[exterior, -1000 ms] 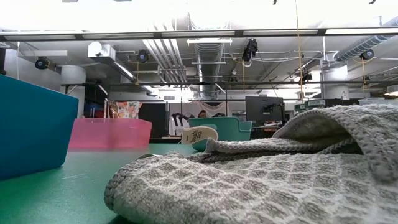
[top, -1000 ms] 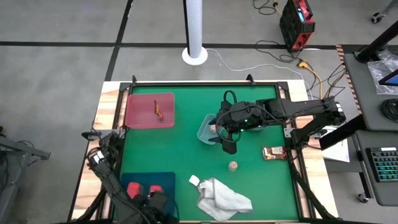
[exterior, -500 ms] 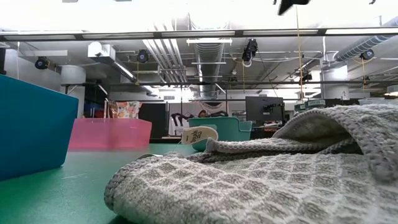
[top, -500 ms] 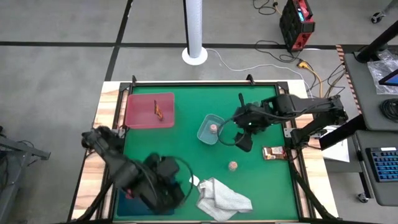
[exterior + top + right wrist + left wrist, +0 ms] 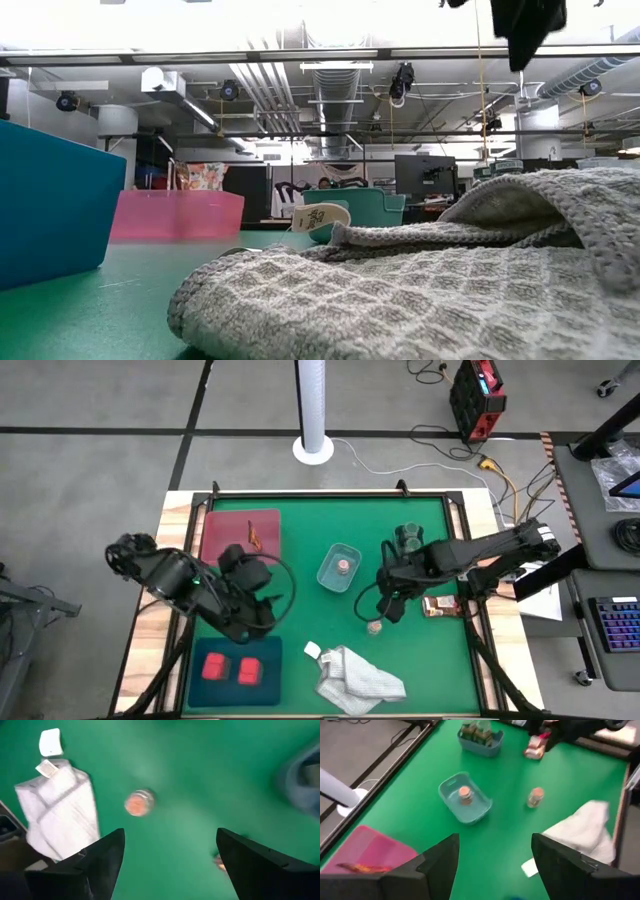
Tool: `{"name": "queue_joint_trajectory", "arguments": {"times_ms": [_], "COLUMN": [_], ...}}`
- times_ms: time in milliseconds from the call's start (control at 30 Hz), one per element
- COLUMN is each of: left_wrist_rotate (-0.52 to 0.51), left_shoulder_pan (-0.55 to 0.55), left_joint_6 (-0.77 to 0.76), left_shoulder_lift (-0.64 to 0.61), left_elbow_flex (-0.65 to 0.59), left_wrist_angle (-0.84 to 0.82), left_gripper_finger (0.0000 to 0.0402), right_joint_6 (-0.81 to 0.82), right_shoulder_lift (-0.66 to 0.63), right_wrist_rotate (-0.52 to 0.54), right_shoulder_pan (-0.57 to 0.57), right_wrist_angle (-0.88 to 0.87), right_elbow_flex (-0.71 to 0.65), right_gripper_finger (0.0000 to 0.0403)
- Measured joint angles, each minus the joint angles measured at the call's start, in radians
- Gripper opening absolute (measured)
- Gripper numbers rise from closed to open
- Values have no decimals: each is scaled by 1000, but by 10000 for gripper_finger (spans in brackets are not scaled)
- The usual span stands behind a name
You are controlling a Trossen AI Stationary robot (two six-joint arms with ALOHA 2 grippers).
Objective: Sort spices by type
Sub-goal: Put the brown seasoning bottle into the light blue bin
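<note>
Both arms hover above the table, left gripper and right gripper fingers spread.

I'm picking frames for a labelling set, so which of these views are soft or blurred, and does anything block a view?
High view: crisp, evenly lit. Low view: the cloth fills the foreground, hiding most of the table. Left wrist view: motion-blurred, yet the tan-topped jar still reads. Right wrist view: softest, with the same jar smeared between the right end effector fingers.

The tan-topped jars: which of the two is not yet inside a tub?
The tan-topped jar standing alone on the green mat, below the right pincer. The other jar sits inside the clear bluish tub.
</note>
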Motion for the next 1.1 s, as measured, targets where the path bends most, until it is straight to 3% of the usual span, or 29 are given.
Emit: {"name": "queue_joint_trajectory", "arguments": {"times_ms": [133, 300, 567, 767, 1100], "left_wrist_rotate": [-16, -16, -47, -146, -279], "left_shoulder_pan": [0, 1, 6, 7, 7], "left_joint_6": [-16, 4, 15, 19, 100], "left_shoulder_lift": [-111, -261, -482, -576, -652], "left_elbow_flex": [-167, -439, -802, -901, -928], "left_wrist_angle": [43, 280, 580, 618, 611], "left_gripper_finger": [231, 231, 231, 231, 231], "right_joint_6": [112, 245, 330, 350, 400], "right_shoulder_lift": [0, 7, 101, 211, 309], "right_wrist_rotate": [-18, -63, -110, -133, -188], "right_shoulder_pan": [15, 19, 20, 29, 29], "right_wrist_angle": [169, 332, 413, 459, 547], "right_elbow_flex": [-113, -244, -308, -308, -308], "right_gripper_finger": [313, 320, 326, 316, 291]}}
